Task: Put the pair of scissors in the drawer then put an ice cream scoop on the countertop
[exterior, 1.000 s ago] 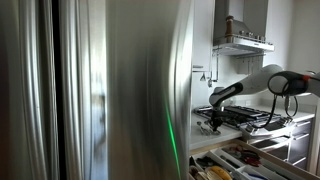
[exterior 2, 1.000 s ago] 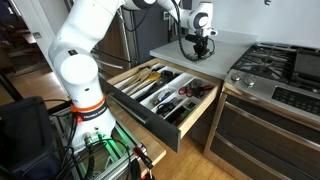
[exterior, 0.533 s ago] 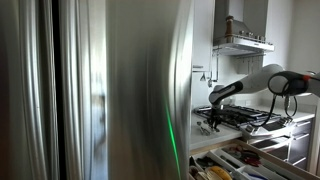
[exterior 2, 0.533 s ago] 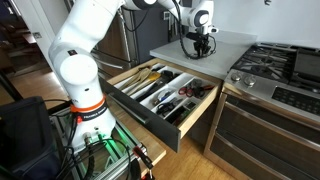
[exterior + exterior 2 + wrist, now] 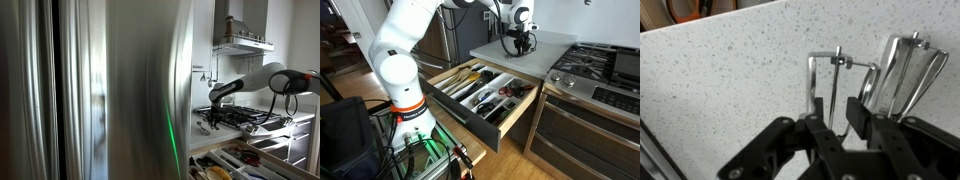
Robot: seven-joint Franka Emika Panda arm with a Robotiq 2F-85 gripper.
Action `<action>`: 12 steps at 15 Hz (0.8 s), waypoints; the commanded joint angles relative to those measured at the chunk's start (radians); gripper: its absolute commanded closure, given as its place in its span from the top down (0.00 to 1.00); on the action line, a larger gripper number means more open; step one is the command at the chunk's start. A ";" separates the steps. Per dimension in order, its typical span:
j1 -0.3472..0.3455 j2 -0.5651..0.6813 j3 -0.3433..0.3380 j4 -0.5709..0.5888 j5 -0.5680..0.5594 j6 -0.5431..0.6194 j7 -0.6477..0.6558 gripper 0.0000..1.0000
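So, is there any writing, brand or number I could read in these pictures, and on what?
None can be read. The robot arm, the drawer, the hob, the countertop and the metal utensil show no legible words, labels or numbers; any marking there is too small or blurred.

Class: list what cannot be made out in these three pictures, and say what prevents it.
Wrist view: whether the tool grips the metal utensil; its black fingers cover the contact.
An exterior view: most of the drawer; the refrigerator and the bottom edge hide it.
An exterior view: what some of the utensils in the drawer are; they are too small.
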 commanded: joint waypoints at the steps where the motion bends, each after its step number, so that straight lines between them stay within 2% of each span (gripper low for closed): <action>1: -0.012 0.018 0.005 0.009 0.010 -0.029 -0.012 0.59; 9: -0.019 0.047 0.006 0.010 0.011 -0.021 -0.017 0.57; 10: -0.018 0.045 0.007 0.010 0.011 -0.021 -0.017 0.45; 12: -0.017 0.040 0.007 0.007 0.010 -0.021 -0.017 0.44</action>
